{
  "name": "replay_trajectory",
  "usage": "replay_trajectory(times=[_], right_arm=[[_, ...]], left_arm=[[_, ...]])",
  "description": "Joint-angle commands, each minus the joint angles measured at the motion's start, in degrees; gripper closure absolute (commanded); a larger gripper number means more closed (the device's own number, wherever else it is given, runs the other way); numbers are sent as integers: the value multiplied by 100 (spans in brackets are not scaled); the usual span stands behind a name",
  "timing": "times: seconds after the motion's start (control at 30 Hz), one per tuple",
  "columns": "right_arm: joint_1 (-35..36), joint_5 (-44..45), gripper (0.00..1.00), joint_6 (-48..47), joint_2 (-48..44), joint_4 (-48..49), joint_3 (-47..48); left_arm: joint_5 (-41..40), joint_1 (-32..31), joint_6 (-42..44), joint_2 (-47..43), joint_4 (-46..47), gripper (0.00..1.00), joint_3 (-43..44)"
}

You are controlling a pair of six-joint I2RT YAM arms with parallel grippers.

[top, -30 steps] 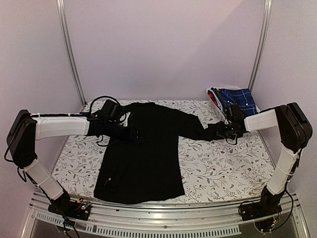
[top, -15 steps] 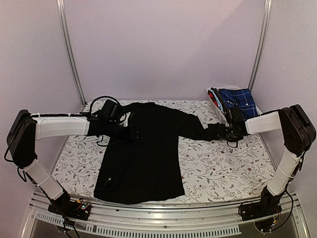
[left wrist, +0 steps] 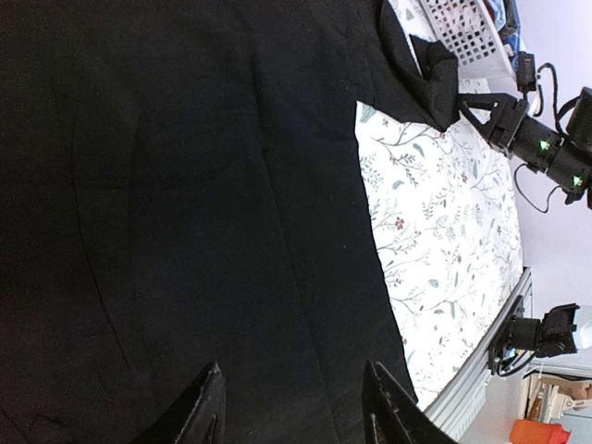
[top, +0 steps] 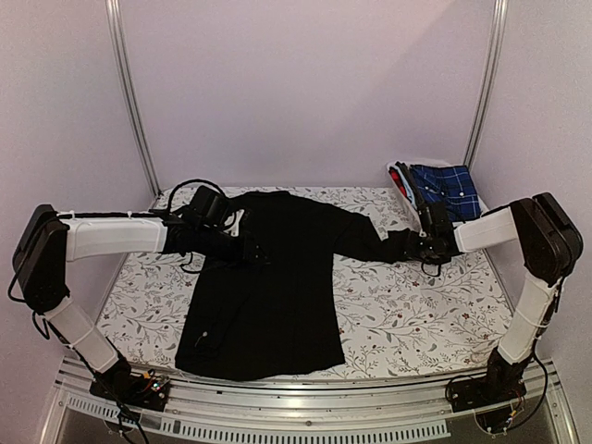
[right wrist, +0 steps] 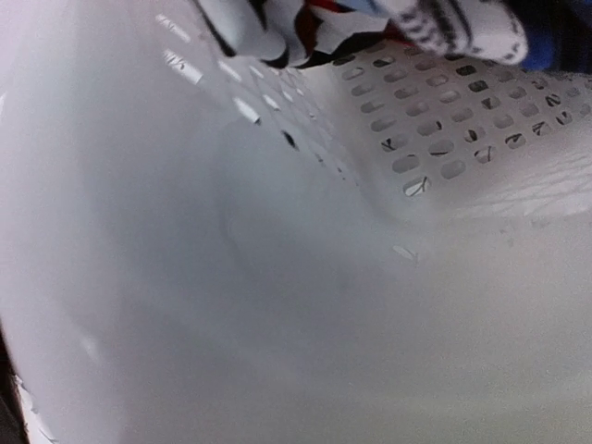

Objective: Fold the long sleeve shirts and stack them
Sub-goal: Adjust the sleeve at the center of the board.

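Note:
A large black long sleeve shirt (top: pixel 268 296) lies spread flat on the floral table, both sleeves stretched out sideways. My left gripper (top: pixel 252 252) hovers over its left shoulder; in the left wrist view it (left wrist: pixel 293 365) is open, with only flat black cloth (left wrist: pixel 185 185) beneath. My right gripper (top: pixel 413 244) sits at the end of the right sleeve (top: pixel 388 245), and in the left wrist view it (left wrist: pixel 474 104) is right beside the bunched cuff (left wrist: pixel 430 69). The right wrist view shows no fingers, only a blurred white slotted basket and some cloth.
A white slotted basket (right wrist: pixel 444 102) stands at the back right corner, close behind my right gripper, holding blue plaid cloth (top: pixel 446 185) and red and white cloth (right wrist: pixel 305 23). The table (top: pixel 416 305) ends at a metal rail (top: pixel 305 398) in front.
My right arm has shifted slightly to the left at the sleeve end. The shirt and my left arm have stayed where they were.

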Motion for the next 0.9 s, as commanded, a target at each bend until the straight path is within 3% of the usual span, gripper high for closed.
replay_trajectory(times=[0.0, 0.2, 0.43, 0.73, 0.87], right_arm=[[80, -64, 77, 7, 180, -25, 138], [245, 148, 100, -36, -80, -209, 209], [333, 494, 100, -88, -487, -479, 125], [-175, -560, 79, 764, -1236, 827, -1248], [-284, -836, 62, 779, -1066, 1125, -1261]], left_arm=[[26, -66, 55, 54, -35, 50, 117], [35, -72, 58, 64, -20, 50, 129], [47, -80, 58, 54, -3, 50, 109], [81, -80, 106, 62, -43, 50, 101], [92, -75, 105, 88, -14, 50, 91]])
